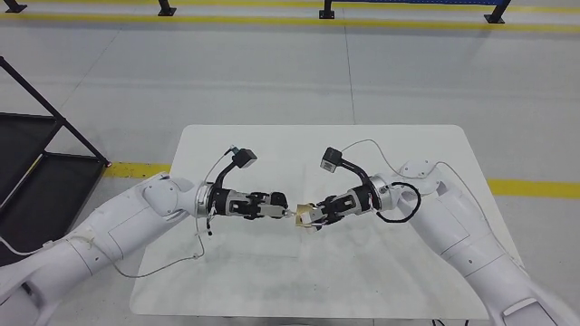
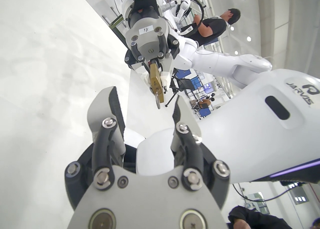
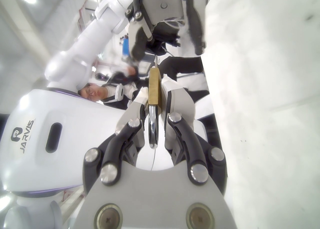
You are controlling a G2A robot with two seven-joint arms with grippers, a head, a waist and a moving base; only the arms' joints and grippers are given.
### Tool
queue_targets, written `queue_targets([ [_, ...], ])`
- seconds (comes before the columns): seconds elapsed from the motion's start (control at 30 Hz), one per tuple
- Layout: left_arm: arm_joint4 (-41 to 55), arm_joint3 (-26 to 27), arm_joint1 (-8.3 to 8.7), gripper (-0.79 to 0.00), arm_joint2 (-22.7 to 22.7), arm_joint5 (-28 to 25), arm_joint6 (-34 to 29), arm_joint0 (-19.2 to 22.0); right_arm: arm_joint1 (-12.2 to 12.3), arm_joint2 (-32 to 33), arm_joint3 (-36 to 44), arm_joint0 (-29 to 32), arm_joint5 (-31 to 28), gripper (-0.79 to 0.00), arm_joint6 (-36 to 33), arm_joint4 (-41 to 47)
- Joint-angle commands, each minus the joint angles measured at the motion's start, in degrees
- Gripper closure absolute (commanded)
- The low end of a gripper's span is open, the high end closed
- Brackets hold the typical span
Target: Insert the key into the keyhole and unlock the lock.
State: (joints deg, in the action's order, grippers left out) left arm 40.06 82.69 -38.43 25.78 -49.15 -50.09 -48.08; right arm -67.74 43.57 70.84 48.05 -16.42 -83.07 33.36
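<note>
A brass padlock [image 3: 153, 82] hangs above the middle of the white table, and my right gripper [image 3: 155, 90] is shut on its body. Its steel shackle [image 3: 152, 130] points back toward the right wrist. A silver key [image 2: 157, 101] sticks out of the padlock's [image 2: 156, 80] far end, toward the left arm. My left gripper [image 2: 146, 95] stands open just short of the key, nothing between its fingers. In the top view the left gripper [image 1: 286, 211] and right gripper [image 1: 314, 215] meet tip to tip around the padlock [image 1: 305, 215].
The white table [image 1: 408, 263] lies bare around and under both arms. A black rack [image 1: 36, 172] stands on the floor beyond the table's left edge. Cables trail from both wrists.
</note>
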Motion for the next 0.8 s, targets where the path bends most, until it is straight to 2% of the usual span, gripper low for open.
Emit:
queue_targets([
  [0.0,0.9,-0.1,-0.25,-0.357,0.3,0.1,-1.1,-0.2,-0.1,-0.1,-0.3,-0.1,0.0,0.0,-0.2,0.0],
  [0.3,4.6,-1.3,-1.48,-0.308,2.0,1.0,-6.1,-1.0,-0.4,0.1,-1.0,-0.4,-0.8,0.0,0.0,-0.5],
  [0.77,3.8,-2.4,-3.13,-0.197,4.9,4.7,-8.1,-2.3,-0.3,0.8,0.9,0.2,-1.5,0.0,2.8,-5.0],
])
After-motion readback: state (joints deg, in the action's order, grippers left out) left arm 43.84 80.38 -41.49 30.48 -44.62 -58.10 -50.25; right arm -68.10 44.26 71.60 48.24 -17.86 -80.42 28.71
